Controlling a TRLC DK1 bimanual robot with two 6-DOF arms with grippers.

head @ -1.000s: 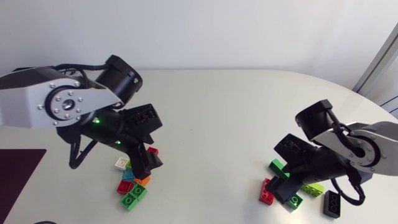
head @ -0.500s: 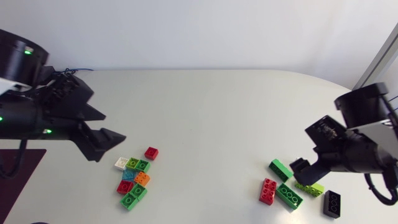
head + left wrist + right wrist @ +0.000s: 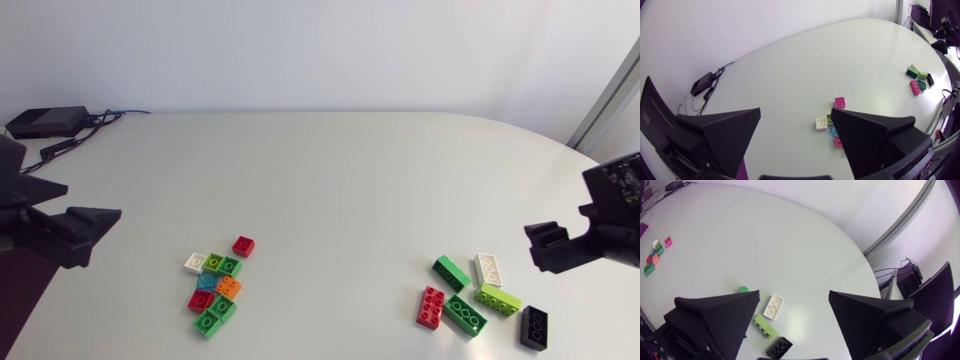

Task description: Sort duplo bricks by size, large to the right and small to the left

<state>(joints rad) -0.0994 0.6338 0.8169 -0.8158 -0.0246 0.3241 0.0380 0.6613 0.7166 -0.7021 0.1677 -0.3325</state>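
White table (image 3: 330, 180) holds small bricks (image 3: 212, 283) left, large bricks (image 3: 466, 316) right; both jaws wide.

Left matte black two-finger gripper (image 3: 796, 110): broad wedge-shaped fingers with finely grained faces and sharp edges. Right matte black two-finger gripper (image 3: 794, 293): same wedge form and grained finish.

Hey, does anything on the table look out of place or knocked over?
Nothing stands out. The small bricks sit clustered on the left, the large bricks on the right. The left claw and right claw are open, empty and clear of both piles.
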